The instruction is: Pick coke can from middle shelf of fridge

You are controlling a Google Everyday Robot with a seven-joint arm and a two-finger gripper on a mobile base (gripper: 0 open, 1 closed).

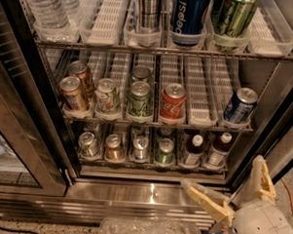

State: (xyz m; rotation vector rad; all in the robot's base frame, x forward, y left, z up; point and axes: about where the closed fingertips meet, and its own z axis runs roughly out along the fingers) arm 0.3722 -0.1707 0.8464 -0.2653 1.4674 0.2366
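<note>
The middle shelf [198,92] is a wire rack with white slotted plastic lanes. It carries seven cylindrical cans: two copper cans [72,92], one white-green can [107,95], two green cans [139,99], one blue can [240,105] and one red coke can [173,103] at frame centre. The fridge [133,194] has a brushed stainless base. The gripper [222,172] sits at lower right, below the shelves, with its two tan fingers [204,199] spread wide and holding nothing.

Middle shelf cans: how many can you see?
7: two orange cans left, white-green can, two green cans, coke can centre, blue can right; others may hide; gripper open, below right.
</note>
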